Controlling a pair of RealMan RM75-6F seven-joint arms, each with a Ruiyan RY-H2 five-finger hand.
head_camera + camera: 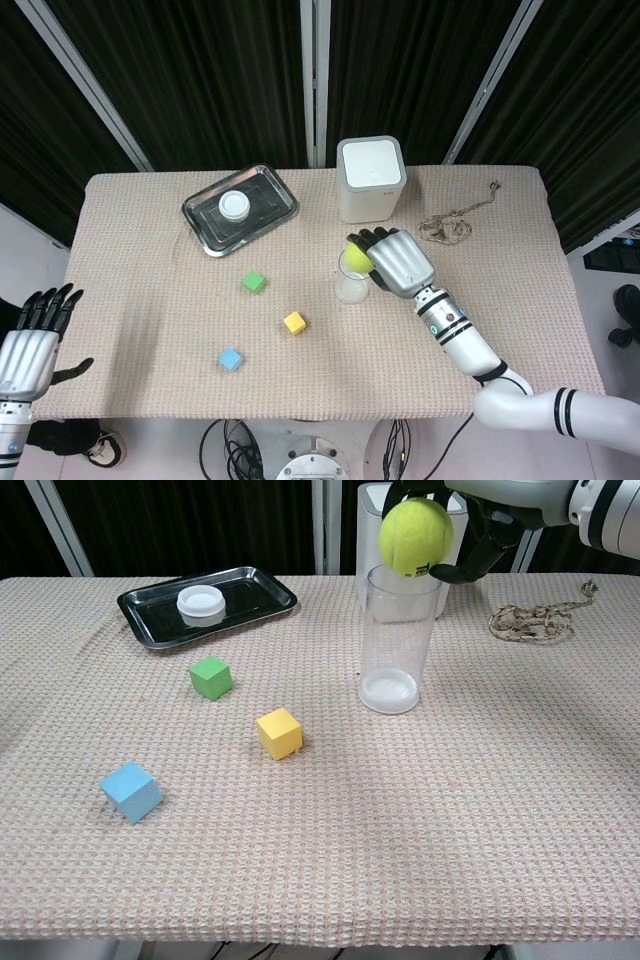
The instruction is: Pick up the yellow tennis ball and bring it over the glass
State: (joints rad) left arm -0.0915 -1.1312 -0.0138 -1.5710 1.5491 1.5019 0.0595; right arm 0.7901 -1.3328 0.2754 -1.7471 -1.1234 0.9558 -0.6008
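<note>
The right hand point(398, 263) clasps the yellow tennis ball point(416, 537) just above the rim of the glass point(399, 640), while the left hand point(28, 345), fingers spread and holding nothing, hovers off the bench's point(150, 380) near-left edge.

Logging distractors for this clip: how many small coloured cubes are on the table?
3. The green cube lies nearest the metal tray, the yellow cube sits left of the glass and nearer the front, and the blue cube is closest to the front edge. None seems hidden.
</note>
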